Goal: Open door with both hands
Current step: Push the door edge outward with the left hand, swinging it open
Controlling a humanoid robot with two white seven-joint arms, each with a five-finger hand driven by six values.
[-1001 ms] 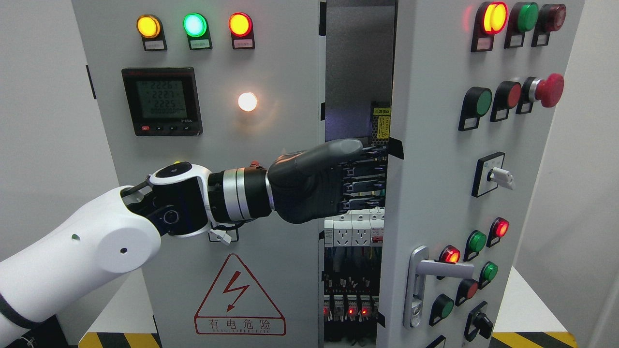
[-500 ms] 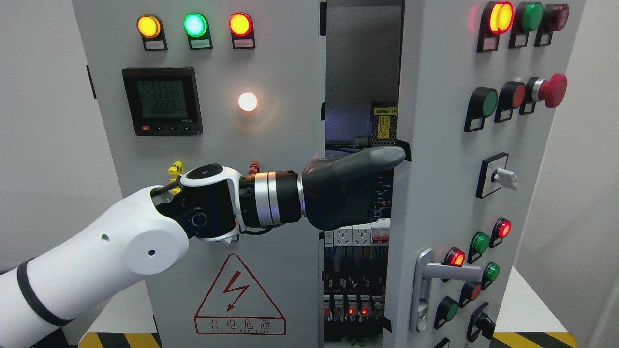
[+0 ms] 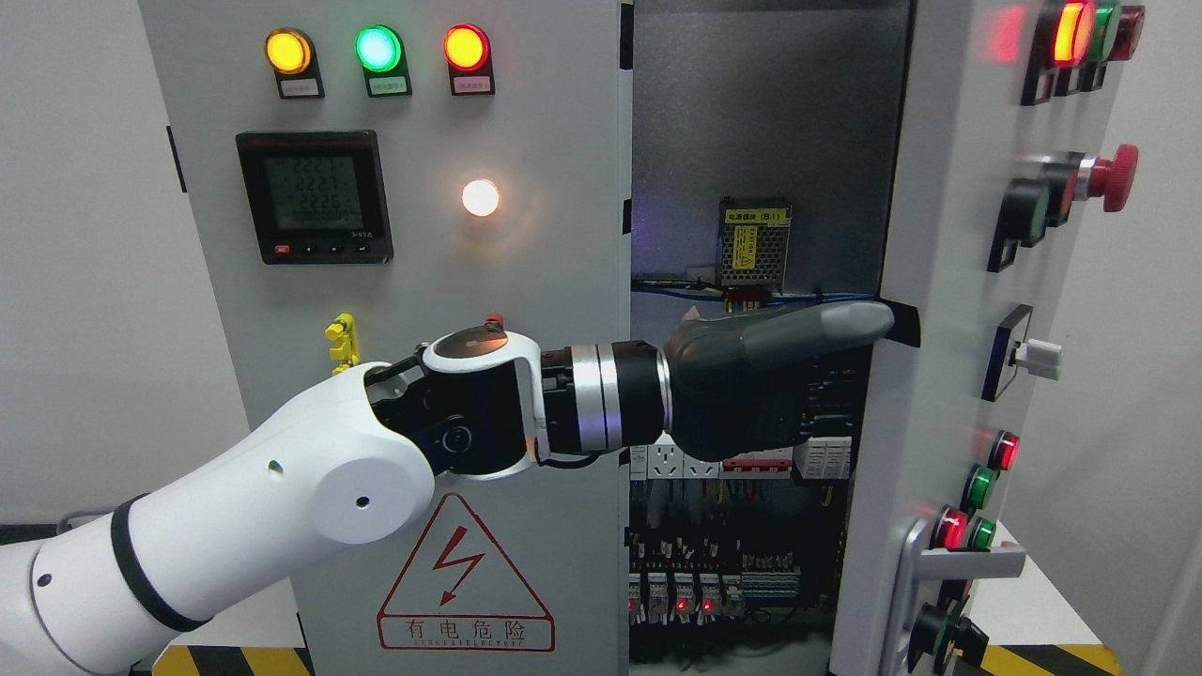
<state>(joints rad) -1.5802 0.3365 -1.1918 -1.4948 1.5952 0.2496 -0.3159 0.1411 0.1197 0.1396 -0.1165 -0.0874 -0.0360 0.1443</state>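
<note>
Our left hand [image 3: 765, 380], sheathed in matte dark-grey rubbery skin, reaches across from the lower left into the gap of the electrical cabinet. Its thumb lies straight and flat along the top, the rounded tip touching the inner edge of the right door [image 3: 930, 376]; the other fingers are hidden behind the palm, so we cannot tell whether they curl round the door edge or hang loose. Behind the hand we see a banded silver wrist ring, a black joint, and a smooth glossy white forearm [image 3: 282, 507].

That right door, a tall slab of pale grey painted sheet metal, stands swung well open toward the right, seen nearly edge-on. Its face carries round red and green lamps, a red mushroom-shaped stop button [image 3: 1113, 176], a rotary switch and a brushed metal lever handle [image 3: 967, 563] low down.

Inside the cabinet we see a speckled dark back plate, a perforated metal power supply [image 3: 754, 242] with a yellow label, white sockets, and rows of breakers with small red lights.

On the closed left door [image 3: 413, 329] sit three round glowing lamps, a square black digital meter [image 3: 314, 195], a white lamp and a red triangular warning sign [image 3: 465, 577].
</note>
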